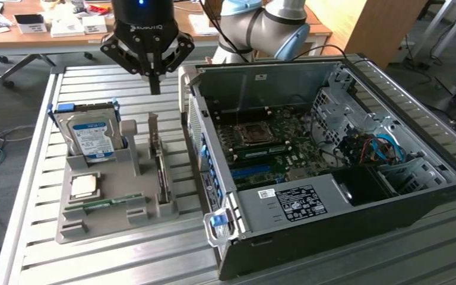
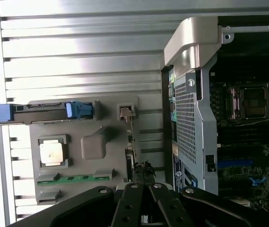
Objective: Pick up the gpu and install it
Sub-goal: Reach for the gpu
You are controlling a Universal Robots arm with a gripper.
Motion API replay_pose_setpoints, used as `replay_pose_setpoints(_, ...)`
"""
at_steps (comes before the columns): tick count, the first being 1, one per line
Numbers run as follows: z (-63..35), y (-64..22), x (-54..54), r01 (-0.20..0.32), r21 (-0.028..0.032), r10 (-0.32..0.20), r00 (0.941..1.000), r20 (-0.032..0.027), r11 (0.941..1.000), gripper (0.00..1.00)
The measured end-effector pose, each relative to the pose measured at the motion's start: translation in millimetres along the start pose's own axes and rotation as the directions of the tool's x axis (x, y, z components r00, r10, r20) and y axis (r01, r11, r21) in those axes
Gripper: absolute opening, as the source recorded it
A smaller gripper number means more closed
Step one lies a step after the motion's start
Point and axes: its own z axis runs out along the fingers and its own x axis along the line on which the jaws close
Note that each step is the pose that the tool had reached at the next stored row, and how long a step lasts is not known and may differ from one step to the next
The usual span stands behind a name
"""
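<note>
The gpu (image 1: 159,155) stands on its edge in a slot of the grey parts holder (image 1: 121,178), with its silver bracket at the far end. In the wrist view the gpu (image 2: 133,158) is a thin line running down the holder (image 2: 94,146). My gripper (image 1: 155,89) hangs in the air above the card's far end, apart from it. Its fingers are shut together to a point with nothing between them. The gripper (image 2: 146,201) sits over the card's dark end in the wrist view.
The open PC case (image 1: 331,154) lies at the exterior view's right, with its motherboard (image 1: 268,142) exposed. The holder also carries a silver hard drive (image 1: 93,138), a CPU (image 1: 85,185) and a green memory stick (image 1: 105,204). All rest on a slatted metal table (image 1: 93,255).
</note>
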Motion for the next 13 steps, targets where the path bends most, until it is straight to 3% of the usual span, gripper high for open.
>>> replay_pose_setpoints(8, -0.1, -0.6, 1.5, 0.000, 0.0000, 0.000, 1.0000, -0.0001, 1.0000, 0.11)
replay_pose_setpoints(13, -0.4, -8.8, 1.8, 0.000, 0.0000, 0.000, 1.0000, -0.0001, 1.0000, 0.11)
